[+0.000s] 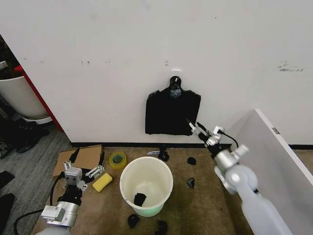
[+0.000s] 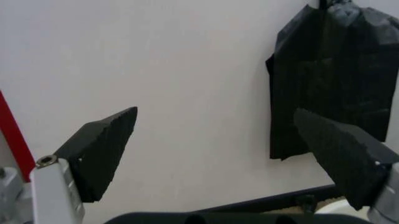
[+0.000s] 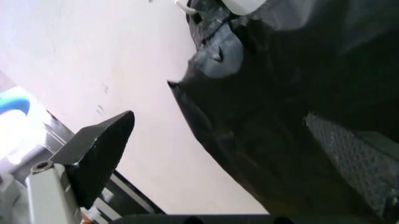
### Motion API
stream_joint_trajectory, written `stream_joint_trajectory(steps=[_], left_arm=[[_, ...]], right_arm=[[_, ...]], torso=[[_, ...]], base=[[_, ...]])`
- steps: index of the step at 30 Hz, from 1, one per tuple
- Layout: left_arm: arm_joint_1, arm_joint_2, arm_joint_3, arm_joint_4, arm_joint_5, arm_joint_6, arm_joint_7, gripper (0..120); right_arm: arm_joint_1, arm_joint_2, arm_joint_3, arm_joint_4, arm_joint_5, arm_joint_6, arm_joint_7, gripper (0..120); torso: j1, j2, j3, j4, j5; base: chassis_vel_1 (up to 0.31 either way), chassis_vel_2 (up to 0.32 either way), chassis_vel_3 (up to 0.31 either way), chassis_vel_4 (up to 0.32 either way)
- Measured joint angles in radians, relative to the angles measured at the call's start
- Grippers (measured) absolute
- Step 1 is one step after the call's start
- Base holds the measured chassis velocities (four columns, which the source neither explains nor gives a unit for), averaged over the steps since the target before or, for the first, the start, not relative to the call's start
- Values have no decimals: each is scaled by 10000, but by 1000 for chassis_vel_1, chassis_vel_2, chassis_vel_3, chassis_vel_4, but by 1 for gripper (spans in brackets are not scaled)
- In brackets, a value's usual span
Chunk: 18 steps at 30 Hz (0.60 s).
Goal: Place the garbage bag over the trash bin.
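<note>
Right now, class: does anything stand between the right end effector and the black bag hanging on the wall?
Nothing visible does. The right end effector is open at the lower right edge of the black bag, which hangs from a wall hook.

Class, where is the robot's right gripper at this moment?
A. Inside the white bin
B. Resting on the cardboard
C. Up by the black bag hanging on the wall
C: the right gripper is raised, open, at the lower edge of the black bag on the wall, away from the bin.
</note>
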Motion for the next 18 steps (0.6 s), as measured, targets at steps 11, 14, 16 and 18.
stream_joint_trajectory(steps=[11,14,16,18], left_arm=[[318,-263,28,-16,322,-124,10,99],[309,-298,32,-35,343,-123,-7,99],[293,-306,34,-68,342,-108,-20,99],[272,-310,37,-82,337,-98,-25,99]], right_arm=[[1699,1020,-462,-1463,551,-79,590,100],[2021,1168,-517,-1748,609,-75,622,100],[2276,1264,-547,-1995,634,-73,654,100],[2495,1346,-593,-2247,638,-67,663,100]], torso=[[0,0,-1,0,0],[0,0,-1,2,0],[0,0,-1,1,0],[0,0,-1,0,2]], base=[[0,0,0,0],[0,0,0,0],[0,0,0,0],[0,0,0,0]])
